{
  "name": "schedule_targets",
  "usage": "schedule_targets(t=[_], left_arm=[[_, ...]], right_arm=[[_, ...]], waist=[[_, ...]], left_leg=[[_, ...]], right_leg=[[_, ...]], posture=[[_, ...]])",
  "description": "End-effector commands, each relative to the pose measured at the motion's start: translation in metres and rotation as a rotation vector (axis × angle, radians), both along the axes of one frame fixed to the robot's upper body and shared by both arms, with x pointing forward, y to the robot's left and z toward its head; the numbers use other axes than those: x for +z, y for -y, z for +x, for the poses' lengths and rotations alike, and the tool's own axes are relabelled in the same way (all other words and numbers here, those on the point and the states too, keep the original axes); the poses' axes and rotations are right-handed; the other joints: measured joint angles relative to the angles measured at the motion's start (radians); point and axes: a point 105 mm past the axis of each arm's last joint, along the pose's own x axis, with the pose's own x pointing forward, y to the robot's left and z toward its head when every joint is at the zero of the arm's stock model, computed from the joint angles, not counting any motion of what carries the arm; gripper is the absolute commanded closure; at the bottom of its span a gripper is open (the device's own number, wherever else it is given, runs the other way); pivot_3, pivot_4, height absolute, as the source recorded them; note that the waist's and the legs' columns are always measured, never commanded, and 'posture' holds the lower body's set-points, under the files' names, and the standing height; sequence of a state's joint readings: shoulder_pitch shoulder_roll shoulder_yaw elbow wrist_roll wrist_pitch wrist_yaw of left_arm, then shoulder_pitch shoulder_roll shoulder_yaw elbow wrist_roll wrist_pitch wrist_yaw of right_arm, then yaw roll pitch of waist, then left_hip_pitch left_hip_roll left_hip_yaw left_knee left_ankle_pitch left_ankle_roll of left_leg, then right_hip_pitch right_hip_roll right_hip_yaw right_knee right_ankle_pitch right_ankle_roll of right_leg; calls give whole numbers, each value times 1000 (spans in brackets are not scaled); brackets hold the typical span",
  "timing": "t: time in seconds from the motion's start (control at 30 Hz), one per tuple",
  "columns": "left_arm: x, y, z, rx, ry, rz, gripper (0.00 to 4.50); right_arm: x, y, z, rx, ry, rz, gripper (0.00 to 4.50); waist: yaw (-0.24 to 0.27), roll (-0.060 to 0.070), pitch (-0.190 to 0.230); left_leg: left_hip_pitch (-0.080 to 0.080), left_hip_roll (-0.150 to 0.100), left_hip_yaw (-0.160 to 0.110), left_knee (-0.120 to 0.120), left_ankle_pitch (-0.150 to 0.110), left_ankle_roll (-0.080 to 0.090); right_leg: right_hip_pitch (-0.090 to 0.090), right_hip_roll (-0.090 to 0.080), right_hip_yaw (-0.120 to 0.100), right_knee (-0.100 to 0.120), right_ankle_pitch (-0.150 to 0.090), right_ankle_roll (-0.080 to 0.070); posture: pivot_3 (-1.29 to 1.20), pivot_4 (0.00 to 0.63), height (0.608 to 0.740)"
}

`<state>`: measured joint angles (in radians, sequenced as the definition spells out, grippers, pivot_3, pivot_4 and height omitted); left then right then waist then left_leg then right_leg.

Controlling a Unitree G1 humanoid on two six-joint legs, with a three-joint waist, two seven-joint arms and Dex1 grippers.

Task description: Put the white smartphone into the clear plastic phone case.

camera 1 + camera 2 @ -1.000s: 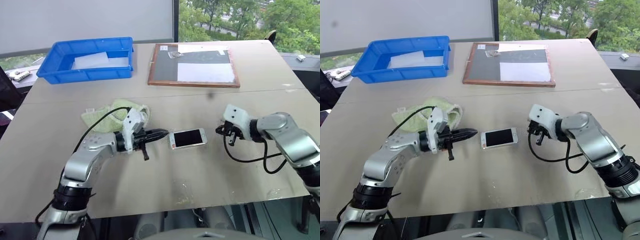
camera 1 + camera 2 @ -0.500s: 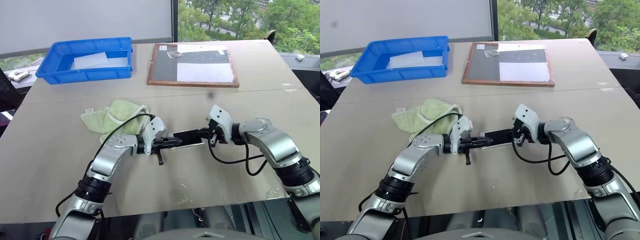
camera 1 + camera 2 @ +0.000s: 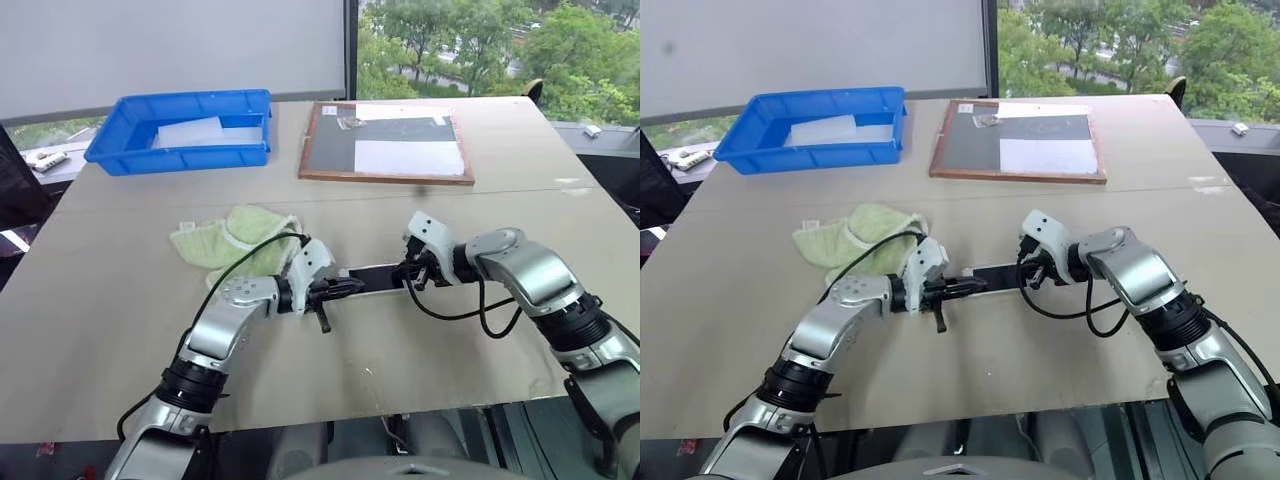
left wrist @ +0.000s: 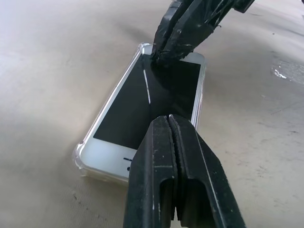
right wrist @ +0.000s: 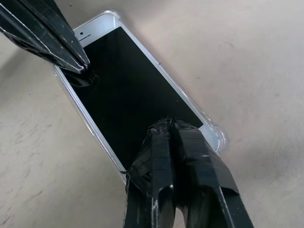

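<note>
At centre of beige tabletop [image 3: 420, 350]: white smartphone [image 4: 152, 99] with dark glossy screen, seated in clear plastic case [image 4: 78, 153]. Left gripper [image 3: 352, 286] at 9 o'clock, right gripper [image 3: 403, 272] at 3 o'clock, both clenched, tips pressing screen. Blue plastic bin [image 3: 185, 128] at 11 o'clock.

Head pair: we looked forward and down across the table [image 3: 100, 300]. Wrist pair: we sat close, facing opposite ends of the white smartphone [image 4: 142, 99], sharing its screen.
</note>
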<state>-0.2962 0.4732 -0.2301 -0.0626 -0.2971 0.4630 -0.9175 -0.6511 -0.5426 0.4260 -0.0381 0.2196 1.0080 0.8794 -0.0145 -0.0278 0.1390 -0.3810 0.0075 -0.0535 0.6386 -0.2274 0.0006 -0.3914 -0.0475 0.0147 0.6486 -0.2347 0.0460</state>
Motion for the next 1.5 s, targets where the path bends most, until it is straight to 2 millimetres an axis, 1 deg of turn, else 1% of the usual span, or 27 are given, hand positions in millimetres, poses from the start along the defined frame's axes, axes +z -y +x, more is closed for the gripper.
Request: schedule_targets(t=[0.03, 0.13, 0.17, 0.23, 0.3, 0.37, 0.43, 0.5, 0.63, 0.73, 0.83, 0.93, 0.97, 1.0, 1.07, 1.1, 1.13, 1.17, 1.2, 1.27, 1.3, 1.33, 1.37, 1.4, 1.43, 1.47, 1.5], left_arm=[[13, 7, -3, -12, 37, -18, 4480], [14, 7, -5, -8, 33, -18, 4480], [14, 7, -6, -7, 32, -16, 4480], [15, 7, -7, -4, 30, -13, 4480], [15, 7, -7, 0, 26, -11, 4480], [15, 7, -6, 2, 23, -10, 4480], [13, 5, -6, 4, 18, -8, 4480], [12, 4, -7, 4, 14, -6, 4480], [7, 1, -6, 8, 7, 2, 4480], [4, -1, -6, 13, 3, 5, 4480], [3, -2, -5, 25, 10, -3, 4480], [12, -4, -3, 51, 48, -66, 4480], [17, -7, -3, 63, 70, -92, 4480], [21, -9, -2, 74, 86, -114, 4480], [27, -17, 0, 128, 101, -153, 4480], [30, -21, 1, 149, 119, -160, 4496], [32, -24, 1, 166, 135, -166, 4238], [34, -27, 0, 179, 142, -179, 3959], [36, -30, -1, 187, 143, -194, 3534], [41, -36, -4, 201, 148, -227, 2811], [43, -40, -6, 204, 151, -232, 2390], [44, -42, -8, 205, 154, -236, 1838], [46, -45, -11, 204, 154, -240, 1395], [47, -48, -14, 205, 155, -241, 891], [47, -51, -18, 205, 150, -241, 416], [47, -53, -23, 196, 142, -240, 67], [47, -55, -28, 189, 135, -238, 67]], right_arm=[[-98, 38, -35, -75, -280, -288, 4500], [-103, 38, -33, -57, -246, -292, 4500], [-99, 33, -30, -46, -215, -252, 4500], [-82, 19, -31, -10, -191, -133, 4500], [-76, 19, -41, 54, -189, -123, 4500], [-79, 24, -51, 110, -203, -159, 4500], [-87, 29, -54, 107, -210, -197, 4500], [-96, 34, -51, 109, -188, -250, 4500], [-97, 35, -45, 93, -180, -271, 4500], [-105, 48, -50, 117, -200, -357, 4500], [-99, 41, -43, 89, -160, -283, 4500], [-63, 12, -22, 8, -1, 26, 4500], [-42, 4, -18, 3, 80, 169, 4500], [-27, 4, -16, -7, 158, 246, 4500], [-11, 11, -12, -76, 218, 336, 4500], [-4, 17, -10, -106, 265, 358, 4205], [1, 21, -12, -111, 290, 372, 3864], [4, 25, -15, -111, 320, 370, 3599], [5, 29, -17, -117, 338, 364, 2961], [8, 39, -23, -122, 368, 337, 2233], [12, 44, -27, -126, 381, 330, 1823], [15, 49, -30, -133, 390, 328, 1249], [18, 53, -34, -140, 397, 328, 835], [20, 59, -39, -143, 404, 318, 326], [23, 66, -45, -144, 409, 306, 0], [26, 74, -50, -151, 422, 294, 0], [30, 81, -54, -171, 441, 291, 0]], waist=[[0, 2, -9], [0, 0, -17], [1, 0, -18], [-1, 0, -18], [0, 2, -17], [0, 4, -15], [0, 5, -15], [-1, 4, -16], [-4, 5, -16], [-3, 4, -17], [-1, 3, -17], [-3, 3, -16], [-2, 4, -15], [-1, 5, -12], [0, 16, 0], [0, 21, 3], [0, 20, 4], [2, 20, 6], [3, 20, 7], [5, 20, 8], [5, 20, 9], [6, 21, 12], [6, 20, 14], [6, 20, 17], [7, 20, 21], [6, 20, 23], [6, 20, 26]], left_leg=[[1, 0, -1, -1, 0, 0], [5, 1, -3, -2, 0, 0], [6, 2, -5, -2, 0, -1], [8, 1, -6, -2, -3, -5], [8, 1, -6, -3, -3, -5], [8, 1, -7, -3, -3, -5], [7, 0, -7, -4, -3, -4], [7, -1, -7, -6, -2, -3], [8, 0, -8, -8, -1, -2], [9, 1, -8, -8, -4, -6], [9, 1, -9, -8, -4, -7], [6, 2, -11, -8, -4, -7], [4, 3, -12, -8, -4, -7], [2, 3, -13, -8, -4, -7], [-2, 3, -12, -8, -4, -7], [-7, 2, -10, -8, -3, -5], [-16, -1, -8, -8, 0, -1], [-20, -2, -7, -8, 0, -1], [-22, -4, -6, -8, 0, -1], [-24, -5, -6, -8, 0, -1], [-28, -5, -7, -8, 0, -1], [-32, -5, -7, -7, 0, -1], [-33, -5, -6, -6, 0, -1], [-33, -5, -6, -6, -1, -1], [-33, -5, -6, -5, -1, -1], [-34, -5, -5, -5, -1, -1], [-34, -5, -5, -5, -1, -1]], right_leg=[[1, 0, 0, -1, 0, 0], [8, 0, -4, -6, 0, 0], [10, 0, -5, -7, 0, 0], [12, -3, -4, -8, -1, 1], [12, -4, -4, -8, -1, 1], [12, -5, -5, -8, -1, 1], [12, -5, -5, -8, -1, 2], [11, -5, -6, -9, -2, 2], [11, -4, -7, -11, -2, 2], [12, -7, -6, -11, -2, 2], [12, -9, -6, -13, -2, 2], [12, -10, -5, -17, -2, 2], [12, -10, -7, -19, -2, 2], [10, -10, -7, -19, -2, 2], [8, -10, -8, -21, -2, 3], [3, -11, -8, -21, -1, 3], [-7, -7, -8, -18, 2, 6], [-12, -7, -6, -14, 7, 5], [-15, -6, -5, -12, 7, 5], [-17, -6, -5, -12, 6, 5], [-21, -6, -6, -12, 6, 5], [-23, -6, -7, -13, 6, 6], [-23, -7, -8, -14, 6, 6], [-23, -7, -8, -14, 6, 6], [-23, -7, -8, -15, 6, 6], [-23, -7, -9, -16, 6, 6], [-22, -7, -9, -16, 6, 6]], posture=[[0, 150, 740], [0, 150, 740], [0, 150, 740], [0, 150, 740], [0, 150, 740], [0, 150, 740], [0, 150, 740], [0, 150, 740], [0, 150, 740], [0, 150, 740], [0, 150, 740], [0, 150, 740], [0, 150, 740], [0, 150, 740], [0, 150, 740], [0, 150, 740], [0, 150, 740], [0, 150, 740], [0, 150, 740], [0, 150, 740], [0, 150, 740], [0, 150, 740], [0, 150, 740], [0, 150, 740], [0, 150, 740], [0, 150, 740], [0, 150, 740]])
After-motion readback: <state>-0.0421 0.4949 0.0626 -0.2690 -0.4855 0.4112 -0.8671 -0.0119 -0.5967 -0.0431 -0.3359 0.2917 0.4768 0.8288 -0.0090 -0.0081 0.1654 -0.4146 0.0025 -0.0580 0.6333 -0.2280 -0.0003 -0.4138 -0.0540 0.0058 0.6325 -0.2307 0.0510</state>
